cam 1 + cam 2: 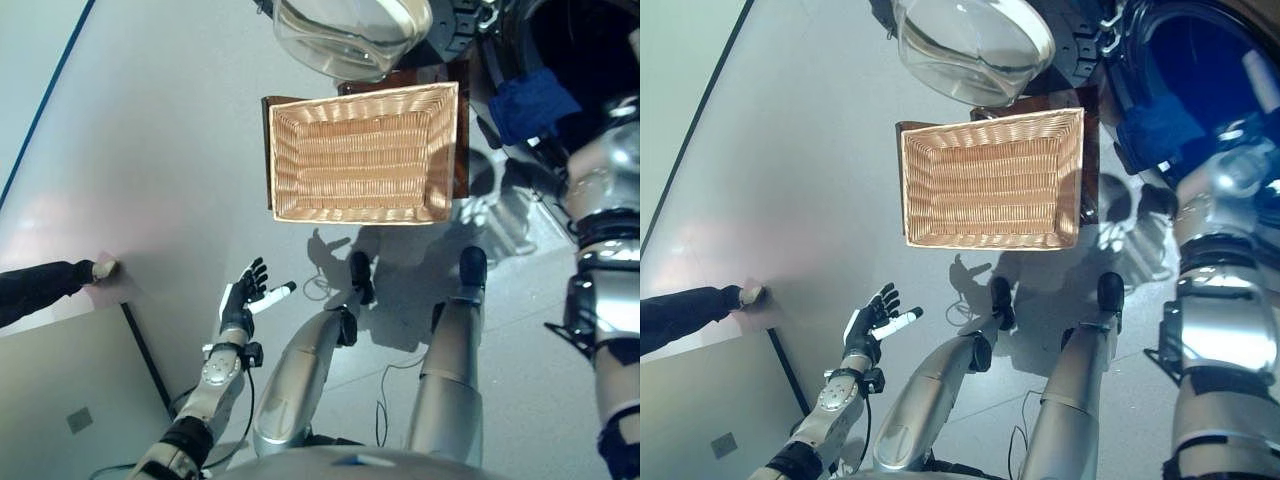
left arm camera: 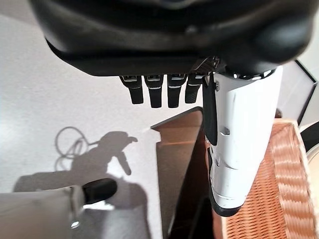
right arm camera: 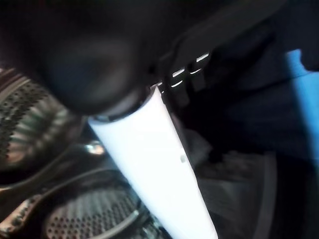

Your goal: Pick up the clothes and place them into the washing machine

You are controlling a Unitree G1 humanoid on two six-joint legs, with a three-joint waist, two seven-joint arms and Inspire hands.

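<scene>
Left eye view: a woven basket (image 1: 362,152) sits on a dark wooden stand (image 1: 462,140) on the grey floor (image 1: 160,160), and nothing lies in it. Just past its far edge hangs the washing machine's glass door (image 1: 350,35), swung open. At the far right corner of the scene is the washing machine (image 1: 580,60), with blue clothes (image 1: 530,105) bunched at its dark opening. The right arm reaches up along the right edge toward that opening; its robot hand cannot be made out here. The left robot hand (image 1: 243,300) hovers over the floor near the basket's near left corner, well apart from it, fingers spread and straight, holding nothing. At the left edge a person's foot (image 1: 103,269) in a dark trouser leg rests on the floor.

Right eye view: the same scene. The drum opening shows more fully, with the blue clothes (image 1: 1160,125) at its rim and more dark blue deeper inside.

Left wrist view: the left robot hand (image 2: 164,92) has its fingers straight and apart, white-covered thumb extended, empty. Past it lie the basket's corner and the stand.

Right wrist view: the right robot hand (image 3: 149,134) is inside the machine, the perforated steel drum (image 3: 75,214) beside it and dark blue cloth near the fingers. Whether the fingers are apart or clamped on cloth I cannot tell.
</scene>
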